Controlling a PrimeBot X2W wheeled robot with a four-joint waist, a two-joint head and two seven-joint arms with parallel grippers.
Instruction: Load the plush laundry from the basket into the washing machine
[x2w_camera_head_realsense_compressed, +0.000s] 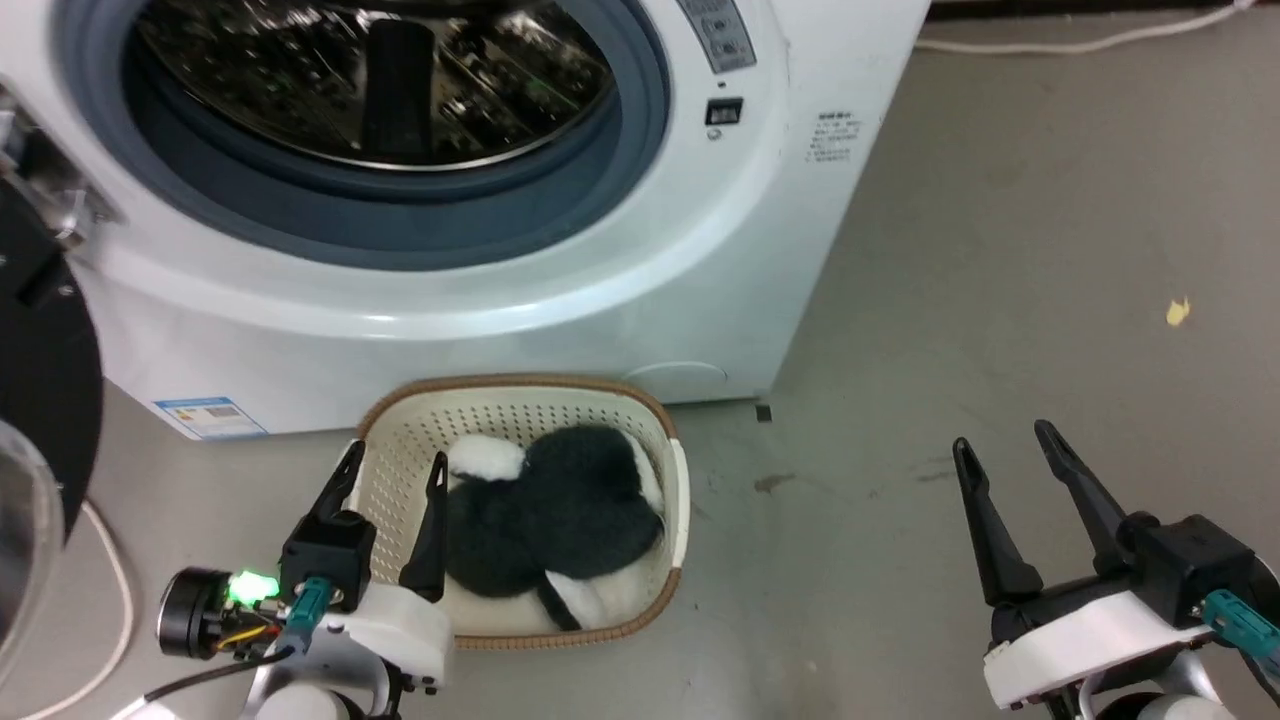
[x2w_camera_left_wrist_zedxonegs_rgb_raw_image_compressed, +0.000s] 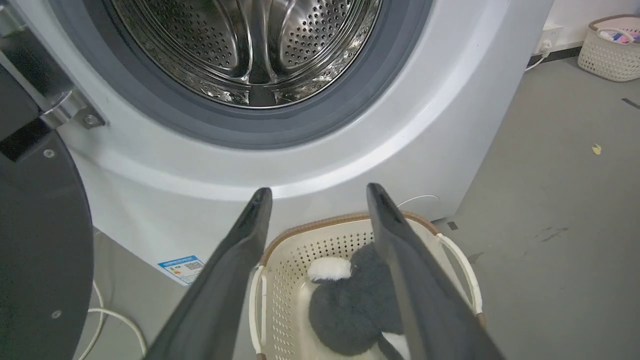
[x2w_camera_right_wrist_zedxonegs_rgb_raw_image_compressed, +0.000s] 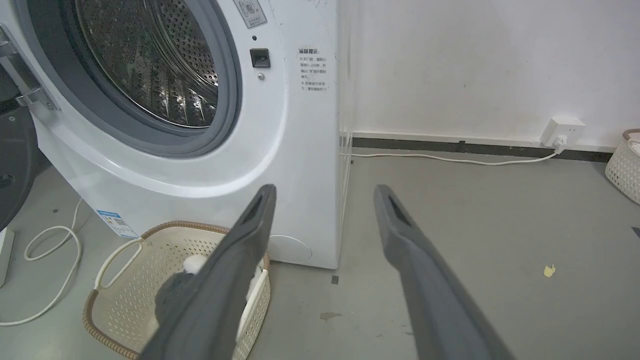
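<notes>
1. Lying in the basket (x2w_camera_head_realsense_compressed: 520, 393), the plush laundry (x2w_camera_head_realsense_compressed: 565, 515) covers its middle and its five o'clock part; black fluff, with white patches at eleven o'clock and six o'clock of the bundle.
2. The basket stands on the grey floor (x2w_camera_head_realsense_compressed: 1040, 220) just in front of the washing machine (x2w_camera_head_realsense_compressed: 450, 330), at six o'clock from the drum mouth.
3. The left gripper (x2w_camera_head_realsense_compressed: 397, 452) hangs over the basket's eight o'clock corner, fingers apart and holding nothing; one finger is over the rim and the other is beside the plush; whether it touches the fluff I cannot tell.
4. The right gripper (x2w_camera_head_realsense_compressed: 1003, 437) sits at four o'clock of the head view, fingers spread and empty, over bare floor well apart from the basket.
5. The washer's black-rimmed door (x2w_camera_head_realsense_compressed: 45, 400) is swung open at nine o'clock; the perforated steel drum (x2w_camera_left_wrist_zedxonegs_rgb_raw_image_compressed: 250, 45) shows inside the grey gasket (x2w_camera_left_wrist_zedxonegs_rgb_raw_image_compressed: 260, 127).
6. Writing: a blue-edged energy label (x2w_camera_head_realsense_compressed: 212, 417) with coloured bars sits at seven o'clock on the washer front; a block of small dark Chinese print (x2w_camera_right_wrist_zedxonegs_rgb_raw_image_compressed: 313, 69) sits at three o'clock from the opening, beside the latch slot (x2w_camera_right_wrist_zedxonegs_rgb_raw_image_compressed: 259, 57); a grey sticker (x2w_camera_head_realsense_compressed: 722, 35) sits at one o'clock; none of it is large enough to read.
7. A yellow scrap (x2w_camera_head_realsense_compressed: 1178, 312) lies on the floor at two o'clock from the right gripper; a second basket (x2w_camera_left_wrist_zedxonegs_rgb_raw_image_compressed: 610, 55) stands at two o'clock in the left wrist view.
</notes>
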